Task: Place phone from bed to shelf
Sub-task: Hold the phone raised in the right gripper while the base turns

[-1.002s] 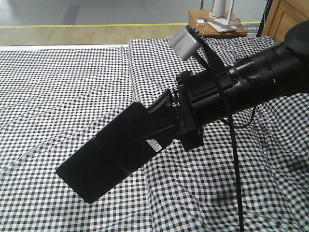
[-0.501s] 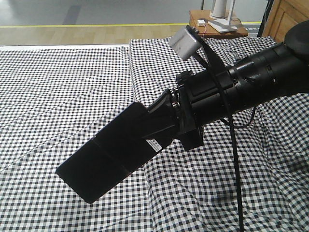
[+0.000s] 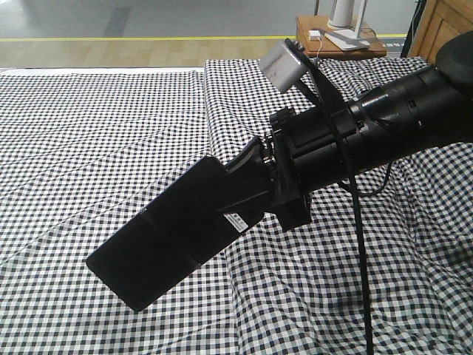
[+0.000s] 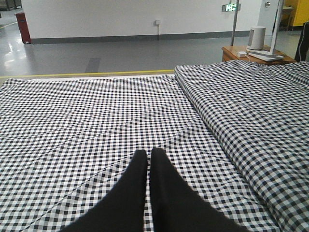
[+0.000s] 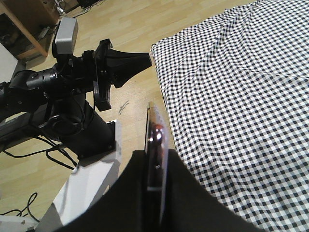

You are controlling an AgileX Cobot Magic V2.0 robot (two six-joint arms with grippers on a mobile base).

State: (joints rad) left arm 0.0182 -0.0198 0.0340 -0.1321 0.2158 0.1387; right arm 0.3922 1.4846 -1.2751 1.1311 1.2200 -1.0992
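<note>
Carrying is the step in hand. The right gripper (image 3: 247, 185) is clamped on one end of the phone (image 3: 166, 240). The phone hangs in the air above the bed (image 3: 96, 126), clear of the cloth, slanted with its free end lower. The right wrist view shows it edge-on between the fingers, the pinkish rim up.

The left gripper (image 4: 147, 157) has its fingers pressed together with nothing between them, and it hovers over the bed.

Notes for doing this step well (judgement):
- The grip is on one end only and most of the slab overhangs. Turn slowly, since a quick swing could lever the glossy surface out of the fingers.
- Keep the clamp firm until the phone lies flat on a board of the shelf, and only then let go.
- The shelf cannot be made out for certain in any view, so the robot will likely have to turn away from the bed first.
- The left arm (image 5: 43, 82) sits close ahead of the phone in the right wrist view. Route the phone past it, or tuck that arm back.

Count:
- phone: one
- grippers: two (one loaded, one empty)
- bed: one, its cloth lying in two stretches with a raised fold between
- small table (image 3: 347, 52) beyond the bed: one
</note>
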